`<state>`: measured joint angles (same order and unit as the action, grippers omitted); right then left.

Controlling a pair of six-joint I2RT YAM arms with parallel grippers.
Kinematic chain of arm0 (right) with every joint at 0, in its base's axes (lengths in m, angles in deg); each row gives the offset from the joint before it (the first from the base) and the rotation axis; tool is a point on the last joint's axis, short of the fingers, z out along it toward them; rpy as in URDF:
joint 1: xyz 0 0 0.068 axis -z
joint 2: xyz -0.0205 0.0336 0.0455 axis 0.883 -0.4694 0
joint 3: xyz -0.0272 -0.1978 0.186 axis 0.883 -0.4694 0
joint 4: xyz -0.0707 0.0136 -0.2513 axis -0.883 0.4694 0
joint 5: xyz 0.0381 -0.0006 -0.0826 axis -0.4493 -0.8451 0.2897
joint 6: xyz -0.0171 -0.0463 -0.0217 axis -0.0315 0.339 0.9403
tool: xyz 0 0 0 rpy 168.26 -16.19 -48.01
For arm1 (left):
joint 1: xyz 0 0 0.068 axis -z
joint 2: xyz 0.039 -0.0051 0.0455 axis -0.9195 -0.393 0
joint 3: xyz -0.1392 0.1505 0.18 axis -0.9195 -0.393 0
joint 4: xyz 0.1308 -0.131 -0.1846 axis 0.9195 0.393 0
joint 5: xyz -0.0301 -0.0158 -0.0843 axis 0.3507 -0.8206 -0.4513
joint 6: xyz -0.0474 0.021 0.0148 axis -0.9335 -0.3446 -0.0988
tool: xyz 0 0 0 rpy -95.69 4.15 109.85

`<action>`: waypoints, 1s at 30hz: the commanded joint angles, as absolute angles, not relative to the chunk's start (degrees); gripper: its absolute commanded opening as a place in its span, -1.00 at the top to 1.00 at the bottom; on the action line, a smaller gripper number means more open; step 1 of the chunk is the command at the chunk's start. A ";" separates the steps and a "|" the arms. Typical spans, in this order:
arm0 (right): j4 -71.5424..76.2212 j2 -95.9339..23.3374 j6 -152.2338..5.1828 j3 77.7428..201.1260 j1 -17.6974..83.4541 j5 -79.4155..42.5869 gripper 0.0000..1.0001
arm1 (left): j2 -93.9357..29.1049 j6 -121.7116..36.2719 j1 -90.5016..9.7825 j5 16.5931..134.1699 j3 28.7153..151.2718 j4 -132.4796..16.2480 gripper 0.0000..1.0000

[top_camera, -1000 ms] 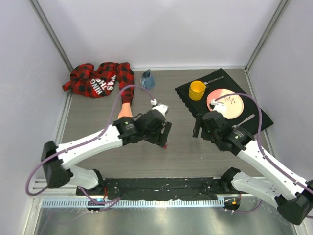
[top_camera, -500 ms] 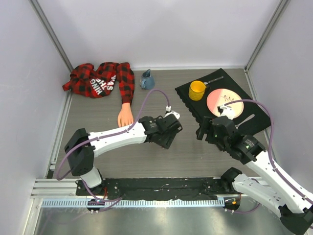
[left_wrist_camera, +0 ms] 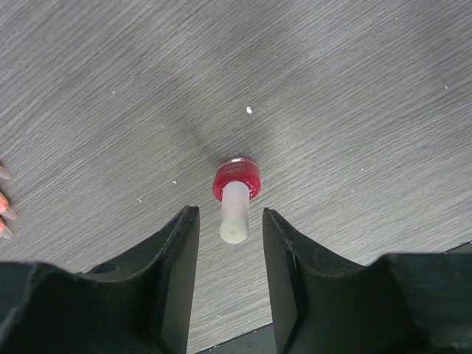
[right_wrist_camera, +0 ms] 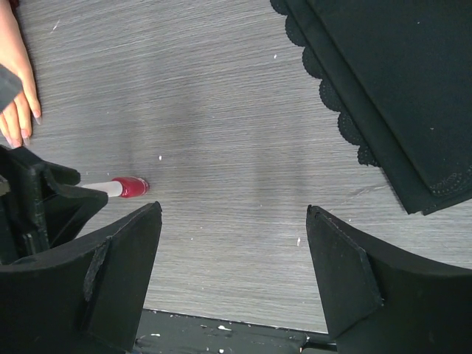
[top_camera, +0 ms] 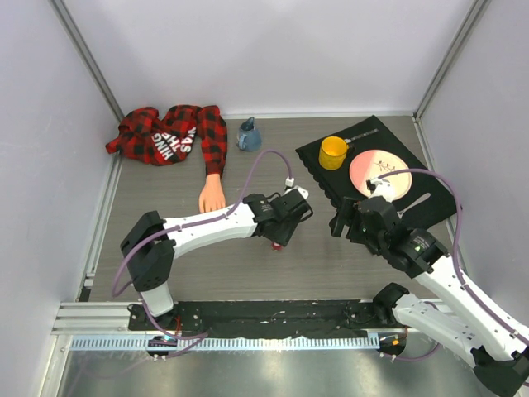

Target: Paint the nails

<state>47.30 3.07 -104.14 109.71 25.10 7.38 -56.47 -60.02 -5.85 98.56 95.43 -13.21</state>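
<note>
A small red polish bottle (left_wrist_camera: 236,179) with a white cap stands upright on the grey table. My left gripper (left_wrist_camera: 230,214) hangs straight over it, open, a finger on either side of the cap with a gap on both sides. The bottle (top_camera: 276,246) peeps out beneath that gripper (top_camera: 279,234) in the top view. The peach mannequin hand (top_camera: 212,197) lies to the left, and its nails (right_wrist_camera: 22,133) point toward the near edge. My right gripper (right_wrist_camera: 232,210) hovers wide open over bare table, with the bottle (right_wrist_camera: 130,186) to its left.
The red-and-black plaid sleeve (top_camera: 165,135) lies bunched at the back left, with a blue object (top_camera: 249,135) beside it. A black mat (top_camera: 318,157) at the back right carries a yellow cup (top_camera: 333,152) and a pink plate (top_camera: 380,174).
My left gripper has swung right and come down over the polish bottle, and its fingers have drawn closer together. The right arm has shifted slightly.
</note>
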 commanded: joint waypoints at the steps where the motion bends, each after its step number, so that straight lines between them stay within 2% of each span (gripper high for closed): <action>1: 44.81 3.65 -103.71 109.42 25.27 7.16 -0.69 | -57.03 -59.00 -6.21 97.79 97.28 -15.32 0.15; 9: 44.11 3.39 -103.62 108.89 25.27 6.28 -0.68 | -57.99 -59.00 -6.30 97.18 96.58 -15.93 0.39; 10: 44.11 3.30 -103.54 108.89 25.27 6.10 -0.69 | -57.82 -59.00 -6.30 97.18 96.40 -16.37 0.49; 15: 43.23 3.21 -103.45 108.45 25.35 5.75 -0.69 | -57.82 -58.83 -6.74 96.56 95.35 -16.72 0.74; 16: 43.14 2.95 -103.45 108.27 25.27 5.32 -0.68 | -57.65 -58.74 -6.74 96.48 95.08 -16.90 0.88; 18: 42.35 2.77 -103.27 107.84 25.18 4.52 -0.69 | -57.21 -58.65 -6.74 96.65 94.56 -16.81 0.98; 25: 35.94 1.54 -98.27 105.55 24.65 -4.09 -0.68 | -51.15 -59.88 -7.97 96.04 97.71 -9.09 1.00; 28: 30.33 0.14 -95.37 103.71 21.15 -6.81 -0.64 | -47.98 -61.20 -9.46 94.90 101.49 -3.02 1.00; 30: 23.39 0.05 -91.77 101.95 14.84 -7.08 -0.62 | -45.43 -62.51 -10.25 93.76 103.42 -0.03 1.00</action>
